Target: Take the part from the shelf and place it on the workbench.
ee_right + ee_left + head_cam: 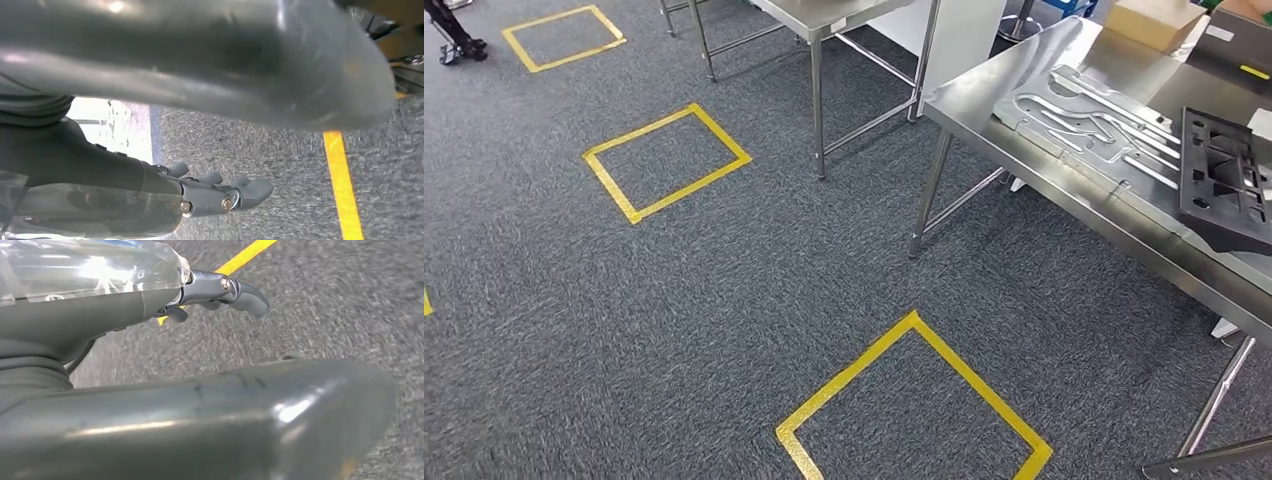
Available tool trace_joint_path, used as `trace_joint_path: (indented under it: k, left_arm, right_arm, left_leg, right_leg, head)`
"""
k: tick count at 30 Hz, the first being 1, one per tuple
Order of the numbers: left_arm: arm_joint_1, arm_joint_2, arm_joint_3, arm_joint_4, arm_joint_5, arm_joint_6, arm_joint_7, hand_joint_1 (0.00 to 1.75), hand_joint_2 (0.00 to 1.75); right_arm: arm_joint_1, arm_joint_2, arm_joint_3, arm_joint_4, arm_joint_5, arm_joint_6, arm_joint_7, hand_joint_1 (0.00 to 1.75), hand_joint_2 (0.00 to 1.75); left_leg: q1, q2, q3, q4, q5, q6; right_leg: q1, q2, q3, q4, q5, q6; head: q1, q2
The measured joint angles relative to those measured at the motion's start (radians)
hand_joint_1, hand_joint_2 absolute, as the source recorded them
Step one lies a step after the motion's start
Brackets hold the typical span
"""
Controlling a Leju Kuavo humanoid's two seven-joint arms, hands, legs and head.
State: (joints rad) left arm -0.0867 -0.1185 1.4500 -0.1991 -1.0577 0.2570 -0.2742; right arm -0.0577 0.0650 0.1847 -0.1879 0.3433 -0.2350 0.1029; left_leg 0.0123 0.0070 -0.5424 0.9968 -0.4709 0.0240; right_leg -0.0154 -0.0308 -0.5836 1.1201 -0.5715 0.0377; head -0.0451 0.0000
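Note:
The steel workbench (1064, 195) stands at the right in the head view. On it lie a flat silver metal plate with cut-out slots (1084, 125) and a black ribbed plastic part (1224, 180). My left hand (90, 320) hangs over grey carpet, its fingers (240, 290) stretched out and its thick thumb (225, 420) apart from them, holding nothing. My right hand (100, 170) also hangs above the carpet with its fingers (235, 192) extended and its thumb (225, 60) spread wide, nothing in it.
A cardboard box (1154, 20) sits at the back of the workbench. A second steel table (824, 20) stands further back. Yellow tape squares (667, 160) (914, 400) mark the grey carpet, one just ahead of me. A tape line (342, 185) runs beside my right hand.

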Motion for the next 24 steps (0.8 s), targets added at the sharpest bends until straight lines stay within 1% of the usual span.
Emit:
trace_joint_path:
  k: [1, 2, 3, 4, 5, 6, 7, 8, 9, 10, 11, 12, 13, 14, 15, 16, 17, 18, 19, 20, 21, 22, 23, 24]
  left_arm:
    - [-0.001, 0.001, 0.000, 0.000, 0.000, 0.000, 0.000, 0.00, 0.00]
    - [-0.001, 0.001, 0.000, 0.000, 0.000, 0.000, 0.000, 0.00, 0.00]
    - [-0.001, 0.001, 0.000, 0.000, 0.000, -0.001, 0.000, 0.00, 0.00]
    - [0.000, 0.001, 0.000, 0.000, -0.001, -0.001, 0.000, 0.00, 0.00]
    - [0.000, 0.001, 0.000, 0.000, -0.002, -0.003, 0.000, 0.00, 0.00]
    - [0.000, 0.001, -0.001, 0.000, -0.005, -0.008, 0.000, 0.00, 0.00]
    - [-0.001, 0.001, -0.002, 0.000, -0.008, -0.016, 0.000, 0.00, 0.00]
    - [-0.002, 0.002, -0.005, 0.000, -0.013, -0.025, 0.000, 0.00, 0.00]
    - [-0.003, 0.003, -0.008, 0.000, -0.019, -0.037, 0.001, 0.00, 0.00]
    - [-0.002, 0.005, -0.012, 0.000, -0.025, -0.049, 0.001, 0.00, 0.00]
    - [-0.001, 0.009, -0.017, 0.000, -0.032, -0.062, 0.001, 0.00, 0.00]
    - [0.001, 0.014, -0.022, 0.000, -0.040, -0.076, 0.001, 0.00, 0.00]
    - [0.003, 0.019, -0.028, 0.000, -0.048, -0.088, 0.000, 0.00, 0.00]
    - [0.003, 0.023, -0.034, 0.000, -0.055, -0.100, -0.001, 0.00, 0.00]
    - [0.003, 0.026, -0.039, 0.000, -0.060, -0.108, -0.003, 0.00, 0.00]
    - [0.002, 0.028, -0.045, 0.000, -0.064, -0.115, -0.006, 0.00, 0.00]
    - [0.002, 0.030, -0.050, 0.000, -0.067, -0.120, -0.009, 0.00, 0.00]
    - [0.002, 0.032, -0.054, 0.000, -0.070, -0.125, -0.012, 0.00, 0.00]
    - [0.003, 0.034, -0.058, 0.000, -0.074, -0.130, -0.016, 0.00, 0.00]
    - [0.004, 0.037, -0.062, 0.000, -0.078, -0.136, -0.019, 0.00, 0.00]
    - [0.005, 0.039, -0.066, 0.000, -0.081, -0.140, -0.022, 0.00, 0.00]
    - [0.005, 0.041, -0.071, 0.000, -0.084, -0.145, -0.024, 0.00, 0.00]
    - [0.004, 0.043, -0.075, 0.000, -0.087, -0.149, -0.025, 0.00, 0.00]
    - [0.003, 0.044, -0.079, 0.000, -0.089, -0.152, -0.025, 0.00, 0.00]
  right_arm:
    - [0.001, 0.000, 0.000, 0.001, 0.000, 0.000, 0.000, 0.00, 0.00]
    - [0.002, 0.000, 0.001, 0.003, 0.000, 0.000, 0.001, 0.00, 0.00]
    - [0.003, 0.000, 0.001, 0.004, 0.000, 0.000, 0.002, 0.00, 0.00]
    - [0.004, 0.000, 0.002, 0.005, 0.000, 0.000, 0.003, 0.00, 0.00]
    - [0.005, 0.000, 0.003, 0.006, 0.000, 0.001, 0.004, 0.00, 0.00]
    - [0.005, 0.000, 0.003, 0.007, -0.001, 0.001, 0.007, 0.00, 0.00]
    - [0.005, 0.000, 0.003, 0.008, -0.002, 0.002, 0.011, 0.00, 0.00]
    - [0.005, -0.001, 0.003, 0.009, -0.004, 0.002, 0.015, 0.00, 0.00]
    - [0.006, -0.001, 0.003, 0.010, -0.009, 0.003, 0.019, 0.00, 0.00]
    - [0.005, -0.002, 0.003, 0.011, -0.015, 0.004, 0.022, 0.00, 0.00]
    - [0.004, -0.002, 0.003, 0.012, -0.022, 0.006, 0.024, 0.00, 0.00]
    - [0.003, -0.002, 0.001, 0.012, -0.031, 0.007, 0.026, 0.00, 0.00]
    - [0.004, -0.001, -0.001, 0.012, -0.037, 0.008, 0.027, 0.00, 0.00]
    - [0.005, -0.001, -0.003, 0.012, -0.043, 0.008, 0.028, 0.00, 0.00]
    - [0.008, -0.001, -0.006, 0.012, -0.048, 0.008, 0.029, 0.00, 0.00]
    - [0.010, -0.001, -0.008, 0.012, -0.052, 0.008, 0.029, 0.00, 0.00]
    - [0.012, -0.001, -0.011, 0.013, -0.056, 0.007, 0.030, 0.00, 0.00]
    - [0.013, -0.002, -0.014, 0.013, -0.060, 0.006, 0.031, 0.00, 0.00]
    - [0.013, -0.002, -0.018, 0.013, -0.064, 0.005, 0.032, 0.00, 0.00]
    - [0.013, -0.002, -0.021, 0.013, -0.068, 0.003, 0.033, 0.00, 0.00]
    - [0.013, -0.002, -0.025, 0.014, -0.072, 0.002, 0.035, 0.00, 0.00]
    - [0.014, -0.002, -0.028, 0.014, -0.075, 0.001, 0.038, 0.00, 0.00]
    - [0.014, -0.003, -0.030, 0.014, -0.077, 0.001, 0.041, 0.00, 0.00]
    - [0.014, -0.003, -0.033, 0.014, -0.078, 0.000, 0.044, 0.00, 0.00]
  left_leg:
    - [-0.001, -0.009, -0.005, 0.000, 0.003, 0.003]
    - [-0.003, -0.020, -0.009, 0.001, 0.005, 0.005]
    - [-0.005, -0.031, -0.011, 0.001, 0.007, 0.006]
    - [-0.007, -0.043, -0.012, 0.001, 0.009, 0.005]
    - [-0.008, -0.056, -0.011, 0.001, 0.010, 0.005]
    - [-0.009, -0.068, -0.011, 0.002, 0.010, 0.004]
    - [-0.011, -0.079, -0.011, 0.003, 0.011, 0.001]
    - [-0.012, -0.090, -0.013, 0.005, 0.012, -0.002]
    - [-0.011, -0.099, -0.017, 0.006, 0.013, -0.007]
    - [-0.009, -0.109, -0.022, 0.006, 0.016, -0.013]
    - [-0.006, -0.119, -0.025, 0.004, 0.019, -0.020]
    - [-0.005, -0.122, -0.028, 0.006, 0.019, -0.026]
    - [-0.006, -0.111, -0.033, 0.018, 0.010, -0.031]
    - [-0.008, -0.091, -0.048, 0.050, -0.011, -0.034]
    - [-0.008, -0.064, -0.071, 0.104, -0.044, -0.037]
    - [-0.007, -0.041, -0.102, 0.171, -0.080, -0.040]
    - [-0.004, -0.027, -0.132, 0.238, -0.110, -0.043]
    - [-0.002, -0.020, -0.151, 0.281, -0.123, -0.047]
    - [0.001, -0.015, -0.151, 0.289, -0.118, -0.050]
    - [0.004, -0.010, -0.131, 0.256, -0.094, -0.053]
    - [0.006, 0.000, -0.092, 0.188, -0.060, -0.054]
    - [0.005, 0.019, -0.052, 0.114, -0.035, -0.054]
    - [0.004, 0.031, -0.020, 0.055, -0.016, -0.051]
    - [0.002, 0.039, -0.002, 0.020, -0.009, -0.045]
  right_leg:
    - [0.000, 0.016, -0.033, 0.072, -0.038, 0.001]
    - [0.001, 0.023, -0.062, 0.137, -0.064, 0.000]
    - [0.001, 0.026, -0.079, 0.174, -0.070, -0.001]
    - [0.002, 0.027, -0.075, 0.169, -0.054, -0.004]
    - [0.003, 0.032, -0.053, 0.124, -0.021, -0.009]
    - [0.003, 0.047, -0.018, 0.053, 0.020, -0.016]
    - [0.004, 0.070, 0.016, -0.019, 0.050, -0.024]
    - [0.004, 0.088, 0.040, -0.075, 0.069, -0.031]
    - [0.006, 0.102, 0.053, -0.106, 0.075, -0.035]
    - [0.008, 0.102, 0.056, -0.116, 0.073, -0.037]
    - [0.009, 0.093, 0.057, -0.121, 0.074, -0.040]
    - [0.009, 0.081, 0.060, -0.128, 0.078, -0.044]
    - [0.006, 0.069, 0.064, -0.136, 0.083, -0.049]
    - [0.004, 0.055, 0.068, -0.145, 0.087, -0.054]
    - [0.003, 0.041, 0.070, -0.149, 0.089, -0.058]
    - [0.004, 0.029, 0.070, -0.151, 0.089, -0.061]
    - [0.006, 0.015, 0.070, -0.150, 0.088, -0.062]
    - [0.007, 0.002, 0.070, -0.148, 0.086, -0.061]
    - [0.007, -0.010, 0.070, -0.147, 0.085, -0.060]
    - [0.006, -0.022, 0.070, -0.145, 0.083, -0.057]
    - [0.005, -0.032, 0.071, -0.142, 0.080, -0.054]
    - [0.007, -0.041, 0.072, -0.137, 0.075, -0.048]
    - [0.008, -0.049, 0.073, -0.132, 0.071, -0.042]
    - [0.010, -0.056, 0.073, -0.129, 0.068, -0.036]
  head:
    - [0.000, 0.000]
    - [0.000, 0.000]
    - [0.000, 0.000]
    - [0.000, 0.000]
    - [0.000, 0.000]
    - [0.000, 0.000]
    - [0.000, 0.000]
    - [0.000, 0.000]
    - [0.000, 0.000]
    - [0.000, 0.000]
    - [0.000, 0.000]
    - [0.000, 0.000]
    - [0.000, 0.000]
    - [0.000, 0.000]
    - [-0.001, 0.000]
    - [-0.001, 0.000]
    - [-0.001, 0.000]
    - [-0.001, 0.000]
    - [-0.001, 0.000]
    - [-0.001, 0.000]
    - [-0.001, 0.000]
    - [-0.001, 0.000]
    - [0.000, 0.000]
    - [0.000, 0.000]
